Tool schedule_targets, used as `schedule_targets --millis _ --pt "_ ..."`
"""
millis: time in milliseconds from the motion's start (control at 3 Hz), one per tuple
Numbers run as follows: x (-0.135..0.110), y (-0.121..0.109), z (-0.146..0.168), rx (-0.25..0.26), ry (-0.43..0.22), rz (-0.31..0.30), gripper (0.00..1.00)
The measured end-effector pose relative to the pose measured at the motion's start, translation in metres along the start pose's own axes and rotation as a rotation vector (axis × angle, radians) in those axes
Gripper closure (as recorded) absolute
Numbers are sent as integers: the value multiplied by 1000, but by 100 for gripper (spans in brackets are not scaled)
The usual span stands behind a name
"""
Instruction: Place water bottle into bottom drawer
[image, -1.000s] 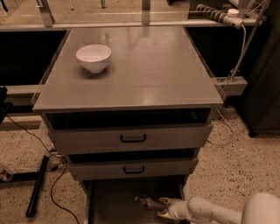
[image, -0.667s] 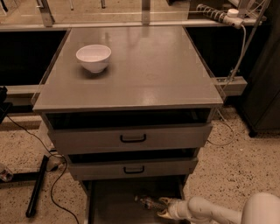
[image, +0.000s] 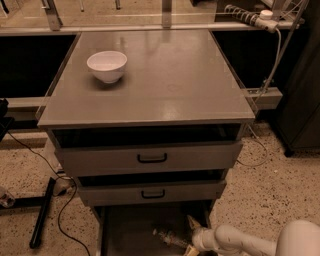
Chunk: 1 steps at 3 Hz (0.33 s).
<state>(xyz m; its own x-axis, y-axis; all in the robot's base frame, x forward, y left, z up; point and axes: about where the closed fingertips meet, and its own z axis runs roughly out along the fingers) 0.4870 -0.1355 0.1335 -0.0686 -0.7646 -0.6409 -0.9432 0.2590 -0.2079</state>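
Observation:
The water bottle (image: 169, 238) lies on its side in the bottom drawer (image: 125, 230), which is pulled out at the foot of the grey cabinet. My gripper (image: 190, 236) is low over the right part of that drawer, just right of the bottle. Its two pale fingers are spread apart, one pointing up-left (image: 193, 222) and one at the frame's lower edge, and they are not closed on the bottle. My white arm (image: 240, 242) comes in from the bottom right.
A white bowl (image: 107, 65) stands on the cabinet top (image: 165, 80) at the back left. The two upper drawers, with black handles (image: 152, 158) (image: 152, 194), stick out slightly above the bottom one. Black cables and a stand leg (image: 42, 212) lie on the floor to the left.
The gripper's fingers have spread open and the bottle now lies free on the drawer floor. The arm has barely moved.

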Motion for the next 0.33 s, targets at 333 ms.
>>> schedule_targets --millis 333 --pt "0 0 0 0 0 0 0"
